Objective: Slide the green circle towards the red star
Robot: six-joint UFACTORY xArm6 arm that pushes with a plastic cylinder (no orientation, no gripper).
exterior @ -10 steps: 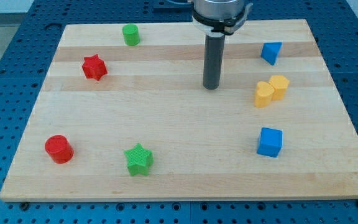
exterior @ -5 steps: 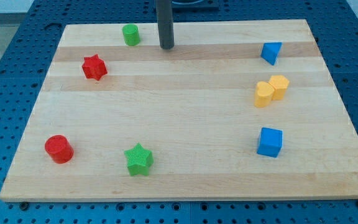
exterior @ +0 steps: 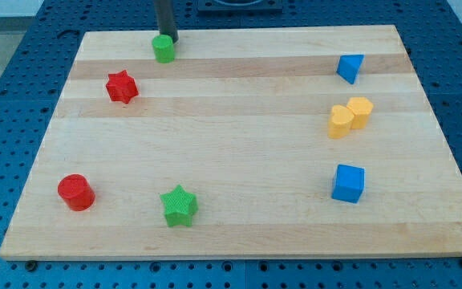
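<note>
Landmark: green circle [exterior: 164, 50], near the desk's [exterior: 231, 233] top edge. No gripper on this rig, so no jaw state to give. Left to right: red cylinder [exterior: 76, 193] far below-left of it; red star [exterior: 122, 87] below-left, near but apart; my tip [exterior: 166, 38] touching its top side, a hair right of centre. I'd guess that placement is to push it down-left at the star. Green star [exterior: 179, 206] far below; yellow pair [exterior: 350, 117] and two blue blocks [exterior: 348, 184] well right, clear of the path.
</note>
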